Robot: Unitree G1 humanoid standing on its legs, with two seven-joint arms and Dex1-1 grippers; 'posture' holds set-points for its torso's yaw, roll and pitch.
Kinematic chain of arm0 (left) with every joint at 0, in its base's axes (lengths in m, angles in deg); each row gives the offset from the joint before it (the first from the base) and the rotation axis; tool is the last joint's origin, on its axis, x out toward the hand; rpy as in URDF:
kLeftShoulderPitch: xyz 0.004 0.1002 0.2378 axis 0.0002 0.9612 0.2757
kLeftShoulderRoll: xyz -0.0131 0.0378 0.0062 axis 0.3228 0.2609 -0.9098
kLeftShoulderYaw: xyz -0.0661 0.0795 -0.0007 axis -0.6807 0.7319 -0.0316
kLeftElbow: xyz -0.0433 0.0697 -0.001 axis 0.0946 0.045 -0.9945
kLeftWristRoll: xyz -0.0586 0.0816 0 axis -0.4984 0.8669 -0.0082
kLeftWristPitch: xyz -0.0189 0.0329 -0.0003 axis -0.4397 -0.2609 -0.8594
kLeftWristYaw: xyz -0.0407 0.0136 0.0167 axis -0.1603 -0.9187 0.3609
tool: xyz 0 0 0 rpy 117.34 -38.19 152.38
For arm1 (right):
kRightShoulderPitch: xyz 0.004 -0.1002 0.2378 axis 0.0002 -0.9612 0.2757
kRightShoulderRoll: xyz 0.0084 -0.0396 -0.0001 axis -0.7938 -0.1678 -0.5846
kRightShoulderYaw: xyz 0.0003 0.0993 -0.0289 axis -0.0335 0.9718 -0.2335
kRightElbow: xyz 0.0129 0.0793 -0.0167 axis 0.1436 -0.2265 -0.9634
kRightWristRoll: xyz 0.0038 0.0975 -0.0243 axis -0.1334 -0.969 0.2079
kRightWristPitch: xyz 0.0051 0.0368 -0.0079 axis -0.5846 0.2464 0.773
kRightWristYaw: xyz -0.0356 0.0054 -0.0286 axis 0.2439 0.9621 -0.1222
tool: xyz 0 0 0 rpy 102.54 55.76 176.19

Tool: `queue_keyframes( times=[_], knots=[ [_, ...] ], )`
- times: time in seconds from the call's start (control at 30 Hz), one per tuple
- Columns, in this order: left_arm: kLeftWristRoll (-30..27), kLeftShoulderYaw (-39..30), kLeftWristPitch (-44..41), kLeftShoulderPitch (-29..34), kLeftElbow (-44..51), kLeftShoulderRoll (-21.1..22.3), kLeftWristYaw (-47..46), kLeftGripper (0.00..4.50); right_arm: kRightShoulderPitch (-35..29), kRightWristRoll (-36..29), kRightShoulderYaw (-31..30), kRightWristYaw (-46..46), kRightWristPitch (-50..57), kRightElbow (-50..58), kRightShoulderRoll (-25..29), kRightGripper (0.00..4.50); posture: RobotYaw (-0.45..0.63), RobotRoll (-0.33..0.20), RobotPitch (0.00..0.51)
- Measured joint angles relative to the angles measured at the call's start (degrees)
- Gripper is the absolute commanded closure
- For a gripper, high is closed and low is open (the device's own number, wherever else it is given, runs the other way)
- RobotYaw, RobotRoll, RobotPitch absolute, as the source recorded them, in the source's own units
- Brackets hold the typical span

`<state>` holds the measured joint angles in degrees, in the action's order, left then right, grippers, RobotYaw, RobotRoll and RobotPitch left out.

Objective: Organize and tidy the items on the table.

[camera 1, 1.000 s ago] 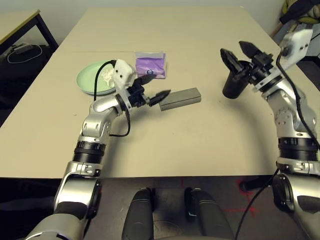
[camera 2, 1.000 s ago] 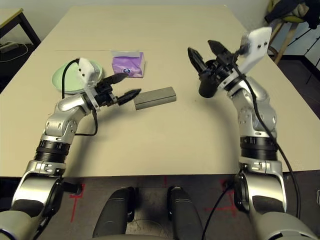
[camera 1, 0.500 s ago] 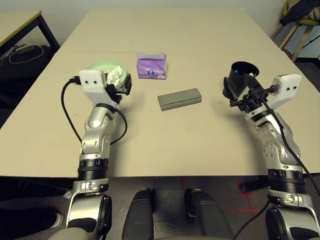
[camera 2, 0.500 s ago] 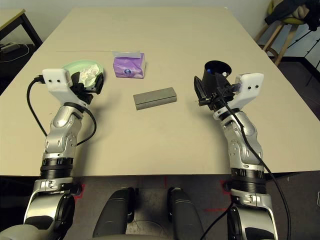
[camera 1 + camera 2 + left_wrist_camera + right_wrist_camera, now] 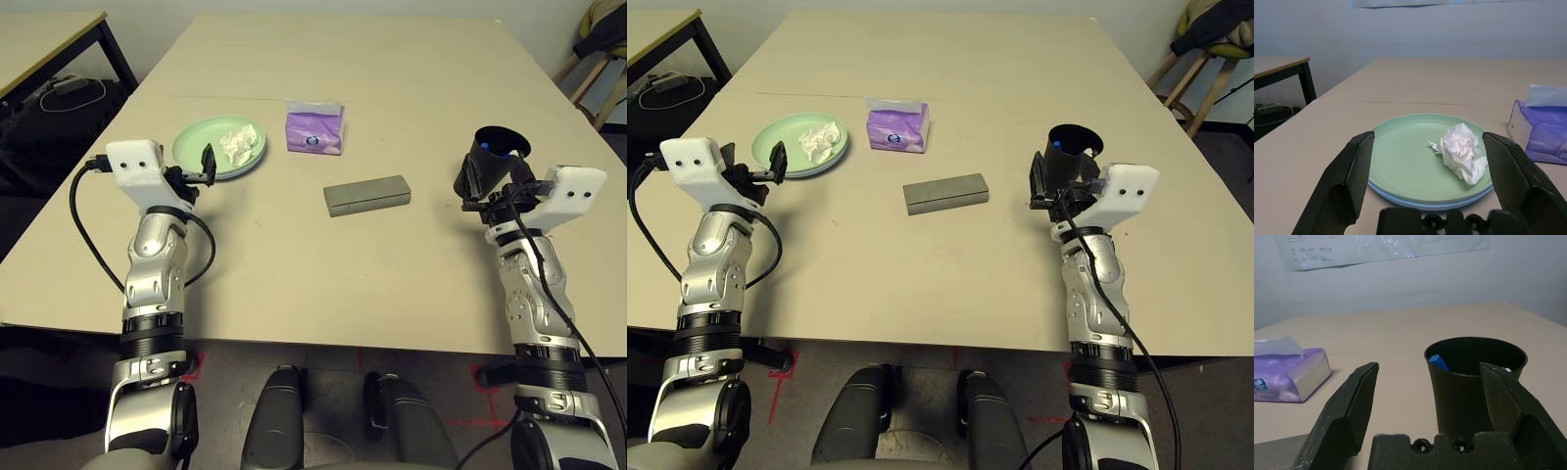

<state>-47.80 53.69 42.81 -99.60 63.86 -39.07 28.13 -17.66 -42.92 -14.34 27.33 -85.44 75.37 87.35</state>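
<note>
A pale green plate (image 5: 201, 147) lies stacked on a light blue plate (image 5: 1400, 197) at the table's left, with a crumpled white tissue (image 5: 1462, 152) on it. My left gripper (image 5: 1427, 142) is open just in front of the plates, touching nothing. A purple tissue pack (image 5: 314, 130) stands beyond the grey glasses case (image 5: 367, 195) at mid table. At the right a black cup (image 5: 1474, 382) stands upright with a blue pen tip (image 5: 1436, 361) inside. My right gripper (image 5: 1427, 367) is open close before the cup. The sunglasses are out of view.
The beige table (image 5: 392, 284) has free room along its near half and far end. A smaller dark-legged table (image 5: 49, 39) stands off to the back left, with cables on the floor beside it. A chair (image 5: 602, 29) is at the back right.
My left arm drew back from the grey case to the plates. My right arm lowered at the cup, which stands free. The camera view shifted slightly.
</note>
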Motion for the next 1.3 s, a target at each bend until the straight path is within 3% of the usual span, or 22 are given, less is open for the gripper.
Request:
queue_keyframes(
  times=[0.6, 1.03, 1.3],
  knots=[
    [-3.6, 0.4, -1.7, 0.7, -1.4, 3.1, 12.2, 0.00, -5.3, 0.7, 0.4, -0.7, -0.3, 3.9, 2.7, 0.05, 0.22, 0.000, 0.124],
    [-4.1, 0.8, -2.1, 0.6, -1.9, 3.0, 13.3, 0.00, -5.6, 3.2, 1.5, -0.8, 2.6, 4.5, 8.4, 0.05, 0.20, 0.000, 0.123],
    [-3.0, 0.8, 0.1, 0.6, -2.3, 1.6, 10.6, 0.00, -5.6, 2.0, 2.3, -0.7, 3.4, 3.6, 8.3, 0.05, 0.19, 0.000, 0.117]
  ],
)
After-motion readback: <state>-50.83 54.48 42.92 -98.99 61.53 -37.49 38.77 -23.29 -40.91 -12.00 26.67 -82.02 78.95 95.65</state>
